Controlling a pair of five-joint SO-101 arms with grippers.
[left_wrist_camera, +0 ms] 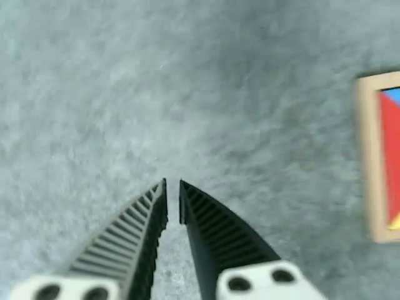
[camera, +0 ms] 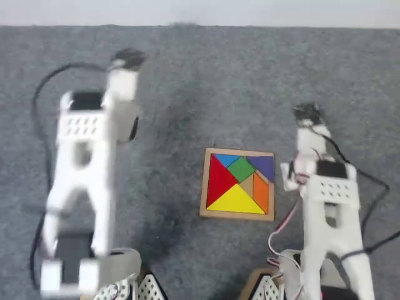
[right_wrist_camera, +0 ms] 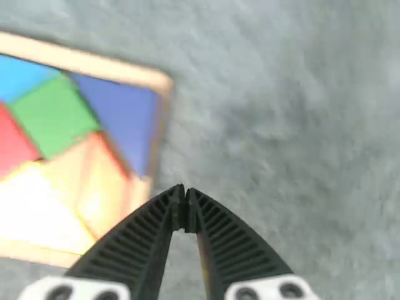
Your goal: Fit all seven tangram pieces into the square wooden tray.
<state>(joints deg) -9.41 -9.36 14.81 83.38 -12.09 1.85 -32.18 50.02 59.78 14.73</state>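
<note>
From where I stand, the square wooden tray (camera: pixel 239 152) lies flat on the grey felt-like surface (camera: pixel 187 87), right of centre in the high view and a bit below the middle. The tangram pieces sit inside its rim, packed edge to edge. There is a big red triangle (camera: pixel 218 181) on the left, a big yellow triangle (camera: pixel 236 201) along the bottom, and a light blue triangle (camera: pixel 224 159) at the upper left. A green square (camera: pixel 241 169) lies near the middle, a purple piece (camera: pixel 263 167) at the upper right, an orange parallelogram (camera: pixel 261 194) at the lower right and a small tan piece (camera: pixel 248 185) between them.

The left end effector (left_wrist_camera: pixel 172 187) hangs over bare surface in the upper left of the high view, well apart from the tray. Its fingers are all but closed, only a thin slit between them, with nothing in it.

The right end effector (right_wrist_camera: pixel 182 192) is just beside the tray's right edge, by the purple piece. Its tips are pressed together and it grips nothing.
</note>
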